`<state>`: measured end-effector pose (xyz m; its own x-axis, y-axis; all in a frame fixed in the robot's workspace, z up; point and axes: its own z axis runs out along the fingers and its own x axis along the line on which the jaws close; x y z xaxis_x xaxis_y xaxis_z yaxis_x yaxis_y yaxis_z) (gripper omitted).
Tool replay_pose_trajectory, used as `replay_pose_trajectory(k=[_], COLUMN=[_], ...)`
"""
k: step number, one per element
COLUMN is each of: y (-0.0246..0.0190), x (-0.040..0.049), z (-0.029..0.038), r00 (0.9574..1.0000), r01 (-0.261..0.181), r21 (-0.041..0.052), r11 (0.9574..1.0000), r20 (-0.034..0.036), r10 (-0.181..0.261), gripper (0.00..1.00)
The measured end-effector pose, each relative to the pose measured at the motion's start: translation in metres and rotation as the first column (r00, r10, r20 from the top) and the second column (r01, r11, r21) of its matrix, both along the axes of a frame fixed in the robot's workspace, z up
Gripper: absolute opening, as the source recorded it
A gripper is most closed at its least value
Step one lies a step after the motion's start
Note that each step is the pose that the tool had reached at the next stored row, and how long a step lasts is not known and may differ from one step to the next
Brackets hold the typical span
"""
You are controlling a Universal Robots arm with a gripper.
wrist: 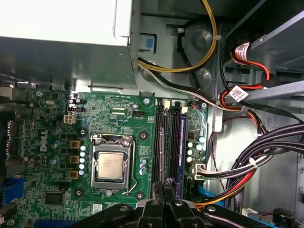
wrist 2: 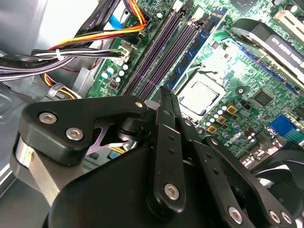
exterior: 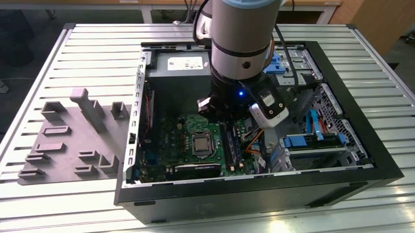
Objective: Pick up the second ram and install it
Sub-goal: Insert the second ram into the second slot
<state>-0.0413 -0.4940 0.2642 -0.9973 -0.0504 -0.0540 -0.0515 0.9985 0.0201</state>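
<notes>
Installation appeared nearly done: the second ram was seen standing in one of the memory slots, with the gripper, fingers pressed together on nothing, poised just beside it. Squarely centred pressure would be needed for final seating.

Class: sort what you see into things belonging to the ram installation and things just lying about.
Job: blue ram stick, ram slots, pincer.
Lying about: grey holder tray, processor, cable bundle, power supply.
</notes>
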Motion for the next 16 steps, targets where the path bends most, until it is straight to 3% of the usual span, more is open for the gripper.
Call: replay_pose_trajectory(k=[8,16], y=[0.0002,0.004], x=[0.0015,0.0017], z=[-0.003,-0.007], r00=[1.0,1.0], r01=[0.0,0.0], r21=[0.0001,0.0003], r11=[1.0,1.0], r20=[0.0,0.0001], r10=[0.0,0.0], gripper=[0.11,0.11])
